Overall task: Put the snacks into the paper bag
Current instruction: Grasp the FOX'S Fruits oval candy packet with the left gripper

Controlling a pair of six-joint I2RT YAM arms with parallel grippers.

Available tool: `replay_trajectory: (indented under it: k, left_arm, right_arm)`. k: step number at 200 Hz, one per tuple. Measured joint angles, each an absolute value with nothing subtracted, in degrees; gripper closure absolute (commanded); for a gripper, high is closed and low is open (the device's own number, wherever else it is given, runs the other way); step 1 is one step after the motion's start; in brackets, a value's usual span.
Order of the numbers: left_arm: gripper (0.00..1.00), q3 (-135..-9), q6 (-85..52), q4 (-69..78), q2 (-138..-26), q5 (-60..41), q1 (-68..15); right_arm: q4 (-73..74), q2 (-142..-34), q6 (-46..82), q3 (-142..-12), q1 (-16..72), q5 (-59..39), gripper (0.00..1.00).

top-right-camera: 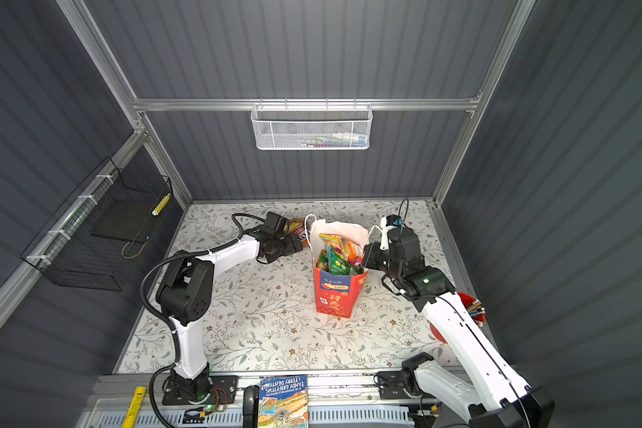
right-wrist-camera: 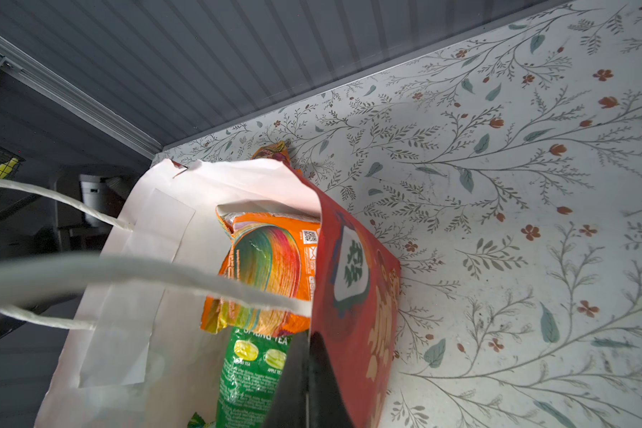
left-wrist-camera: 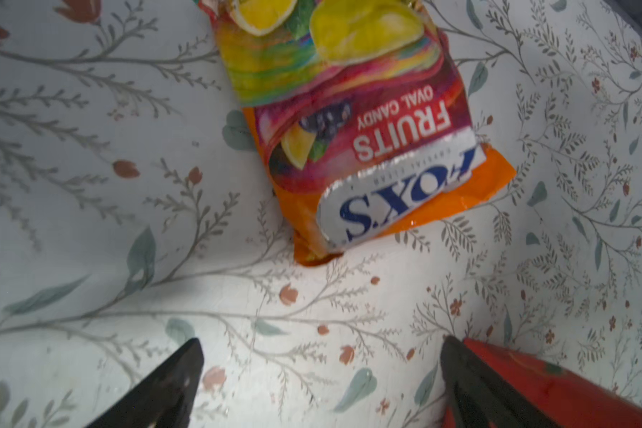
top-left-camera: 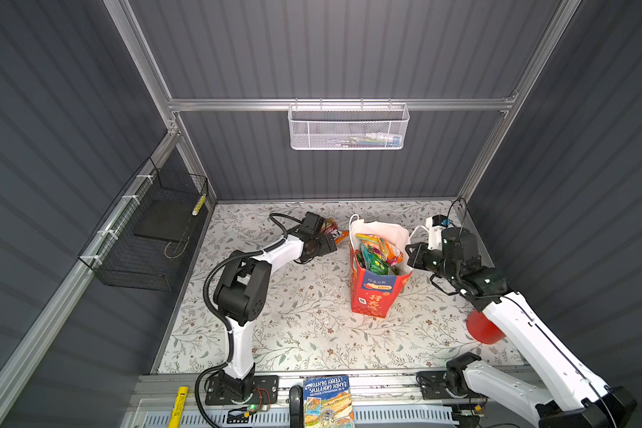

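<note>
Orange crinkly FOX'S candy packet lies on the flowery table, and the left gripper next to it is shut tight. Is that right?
Not quite. The left gripper is open, with its two black fingers spread wide apart, as the left wrist view shows. The orange crinkly FOX'S candy packet does lie on the flowery table.

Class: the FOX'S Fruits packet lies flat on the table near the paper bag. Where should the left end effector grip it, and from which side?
Probably the thin orange sealed end of the FOX'S Fruits packet, from above. The packet lies flat, and that end points towards the open left end effector.
</note>
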State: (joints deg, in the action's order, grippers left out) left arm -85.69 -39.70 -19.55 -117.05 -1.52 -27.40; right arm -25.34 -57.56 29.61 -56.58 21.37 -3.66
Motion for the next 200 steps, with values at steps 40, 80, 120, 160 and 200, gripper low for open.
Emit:
replay_trajectory:
  k: [40, 80, 120, 160, 200]
  left_arm:
    - [0.04, -92.73, -39.46, -19.79, -123.17, -4.19, -25.43]
    - [0.13, -94.89, -38.35, -20.95, -126.04, -4.78, -24.93]
    - [0.28, -96.97, -36.53, -22.17, -127.7, -4.73, -24.91]
    - [0.49, -100.95, -34.39, -23.09, -130.56, -4.75, -24.91]
    - [0.72, -102.65, -33.41, -23.29, -132.07, -4.82, -24.91]
  right_arm:
    - [-24.84, -57.93, 29.63, -56.58, 21.37, -4.12, 1.0]
    - [-24.58, -58.13, 29.63, -56.58, 21.37, -4.14, 1.0]
    - [-24.67, -58.0, 29.58, -56.58, 21.37, -4.03, 1.0]
    - [-25.32, -57.25, 29.56, -56.51, 21.37, -2.96, 1.0]
    - [-25.43, -57.04, 29.54, -56.42, 21.37, -2.55, 1.0]
